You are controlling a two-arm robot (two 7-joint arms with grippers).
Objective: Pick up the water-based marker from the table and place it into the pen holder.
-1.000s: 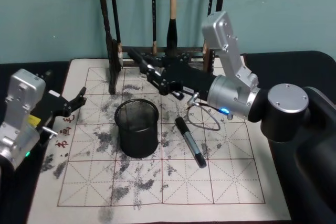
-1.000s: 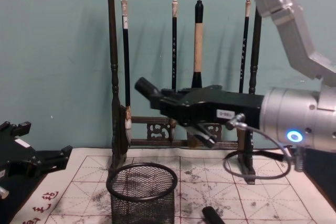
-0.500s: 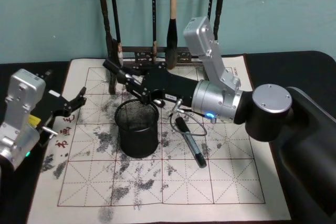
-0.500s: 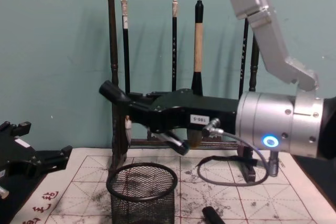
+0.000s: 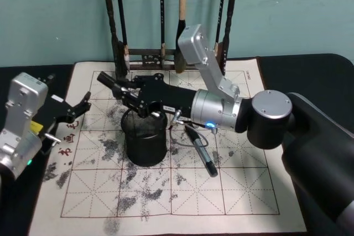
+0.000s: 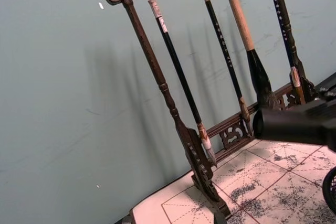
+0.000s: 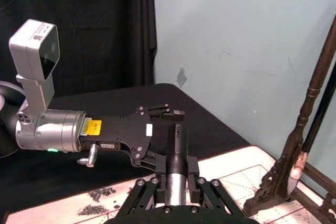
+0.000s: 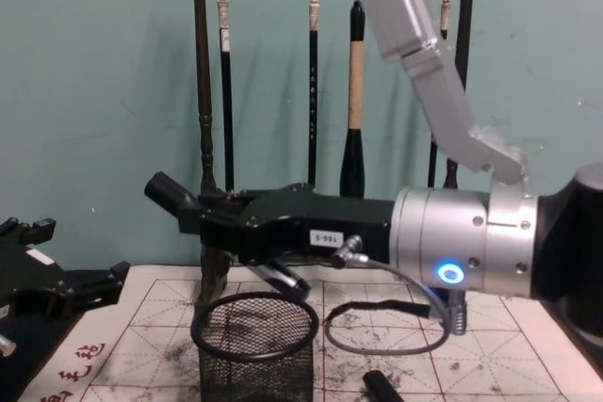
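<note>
My right gripper (image 5: pixel 130 95) is shut on a black water-based marker (image 5: pixel 108 80), held at a slant, its upper end sticking out toward my left. It hovers just above the far rim of the pen holder (image 5: pixel 145 136), a black wire-mesh cup on the mat. From the chest, the marker (image 8: pixel 168 195) and right gripper (image 8: pixel 226 225) sit a little above the pen holder (image 8: pixel 254 345). The right wrist view shows the marker (image 7: pixel 176 156) clamped between the fingers. My left gripper (image 5: pixel 83 103) rests open at the mat's left edge. A second black marker (image 5: pixel 200 150) lies on the mat right of the holder.
A tall dark wooden brush rack (image 5: pixel 119 53) with hanging brushes stands at the back of the ink-stained grid mat (image 5: pixel 166 203). The right arm's cable (image 8: pixel 377 327) loops down beside the holder. Black cloth covers the table around the mat.
The right arm has swung to my left and lower with the marker, from behind the holder's right side to over its far rim. The left arm has not moved.
</note>
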